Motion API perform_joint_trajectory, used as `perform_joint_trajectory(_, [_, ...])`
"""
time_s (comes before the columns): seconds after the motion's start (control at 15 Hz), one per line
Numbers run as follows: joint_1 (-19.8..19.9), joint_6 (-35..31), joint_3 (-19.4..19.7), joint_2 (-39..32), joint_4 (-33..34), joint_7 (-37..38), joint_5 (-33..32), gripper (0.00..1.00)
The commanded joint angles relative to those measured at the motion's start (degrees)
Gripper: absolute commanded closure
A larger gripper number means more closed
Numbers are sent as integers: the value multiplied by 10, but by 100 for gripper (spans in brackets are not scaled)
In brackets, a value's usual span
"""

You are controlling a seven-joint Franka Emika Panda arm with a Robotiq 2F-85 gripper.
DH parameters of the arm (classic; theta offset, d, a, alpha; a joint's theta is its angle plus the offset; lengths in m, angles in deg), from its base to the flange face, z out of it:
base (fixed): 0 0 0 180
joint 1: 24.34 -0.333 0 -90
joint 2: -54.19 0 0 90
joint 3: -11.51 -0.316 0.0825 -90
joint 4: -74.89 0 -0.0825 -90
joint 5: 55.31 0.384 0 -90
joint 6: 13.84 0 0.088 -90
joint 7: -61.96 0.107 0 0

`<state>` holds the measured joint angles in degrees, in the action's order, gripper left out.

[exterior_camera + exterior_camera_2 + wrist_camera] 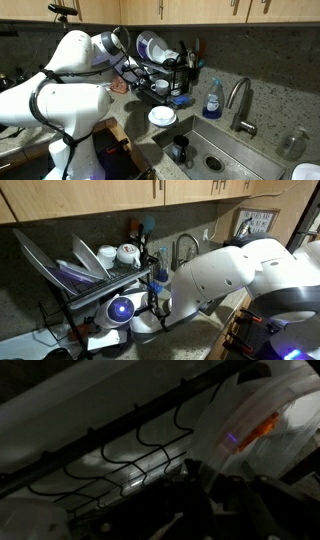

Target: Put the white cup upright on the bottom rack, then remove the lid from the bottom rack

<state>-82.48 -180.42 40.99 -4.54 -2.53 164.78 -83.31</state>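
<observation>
Black wire makes the dish rack (172, 72), which stands on the worktop (138, 112) next to the sink (228, 152). The blue soap bottle (212, 98) by the tap (240, 104) has a label, but it is too small to read. A paper (255, 222) on the wall has dark marks on it, and they are too small to read as well. In the wrist view a white thing (255, 420) at the top right has an orange mark on it, too blurry to read.

The white arm (60, 90) reaches into the bottom rack (158, 97). The tool (150, 304) is dark and sits low, under the top shelf. Its fingers are nearly together.

The white cup (120, 310) seems to be the small round white thing just beside the tool, down at the bottom rack. I cannot tell if the tool touches it, or if it stands up or lies on its side.

A big pale purple plate (150, 46) leans on the top shelf. A white bowl (162, 117) sits on the worktop in front of the rack.
</observation>
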Motion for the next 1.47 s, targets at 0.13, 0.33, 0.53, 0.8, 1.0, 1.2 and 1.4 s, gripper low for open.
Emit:
perform_joint_trajectory(0.13, [-49,-9,37,65,-91,0,-25,97])
perform_joint_trajectory(0.33, [-67,-8,47,85,-125,-7,-32,97])
perform_joint_trajectory(0.53, [-71,-6,50,98,-152,-16,-41,97])
perform_joint_trajectory(0.8, [-70,-3,49,109,-177,-24,-54,97])
perform_joint_trajectory(1.0, [-72,-1,55,117,-188,-22,-65,97])
perform_joint_trajectory(1.2, [-72,-4,60,126,-200,-26,-70,97])
perform_joint_trajectory(1.4, [-83,-7,65,147,-224,-24,-78,97])
